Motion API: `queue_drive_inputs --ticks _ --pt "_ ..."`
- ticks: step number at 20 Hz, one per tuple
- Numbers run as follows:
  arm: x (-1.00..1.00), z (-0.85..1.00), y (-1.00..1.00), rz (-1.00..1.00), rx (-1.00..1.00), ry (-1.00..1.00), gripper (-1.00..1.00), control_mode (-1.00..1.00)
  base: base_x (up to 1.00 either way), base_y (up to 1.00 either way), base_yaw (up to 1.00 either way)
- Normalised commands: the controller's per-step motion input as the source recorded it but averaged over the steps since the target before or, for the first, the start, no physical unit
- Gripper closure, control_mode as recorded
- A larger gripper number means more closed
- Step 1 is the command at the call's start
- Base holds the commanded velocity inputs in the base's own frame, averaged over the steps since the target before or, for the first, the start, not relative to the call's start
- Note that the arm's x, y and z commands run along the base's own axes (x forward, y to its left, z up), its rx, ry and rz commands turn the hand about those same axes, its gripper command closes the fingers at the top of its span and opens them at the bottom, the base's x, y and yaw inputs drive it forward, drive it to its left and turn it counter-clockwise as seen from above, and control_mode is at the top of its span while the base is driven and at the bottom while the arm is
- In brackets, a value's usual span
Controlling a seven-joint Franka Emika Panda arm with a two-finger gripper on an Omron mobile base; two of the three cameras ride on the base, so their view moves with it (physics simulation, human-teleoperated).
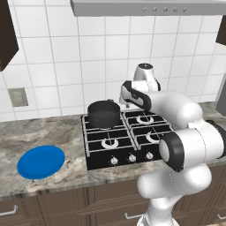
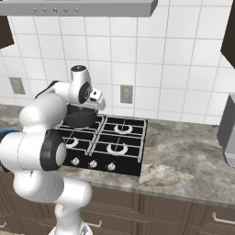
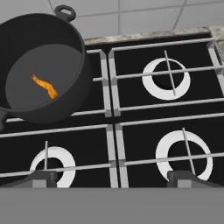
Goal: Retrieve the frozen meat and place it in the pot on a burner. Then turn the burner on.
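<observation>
Black cooktop [image 3: 114, 122], frozen meat [image 3: 45, 86] inside pot [image 3: 65, 39]

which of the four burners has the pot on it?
The back-left burner: the pot with the frozen meat inside covers it; the other three show bare white rings.

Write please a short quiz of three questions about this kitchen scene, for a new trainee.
1. True or false: the meat lies inside the pot.
2. Which burner carries the pot in the left base view? A back left, B front right.
3. What colour is the plate on the counter?

Key: 1 true. 2 A. 3 blue.
</observation>
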Motion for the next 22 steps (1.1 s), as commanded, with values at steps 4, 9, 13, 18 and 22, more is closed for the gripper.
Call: queue_drive_inputs --ticks 4,9,13,18,22 --pt "-0.22 0.0 0.0 0.0 0.0 0.0 -1.0 -1.0 0.0 0.0 0.0" --pt "-0.37 0.0 0.0 0.0 0.0 0.0 -1.0 -1.0 0.0 0.0 0.0" --pt "-0.32 -0.02 0.0 0.0 0.0 0.0 -1.0 -1.0 0.0 0.0 0.0" --pt "-0.27 -0.08 0.0 0.0 0.0 0.0 -1.0 -1.0 0.0 0.0 0.0" --pt "-0.25 -0.11 0.0 0.0 0.0 0.0 -1.0 -1.0 0.0 0.0 0.0"
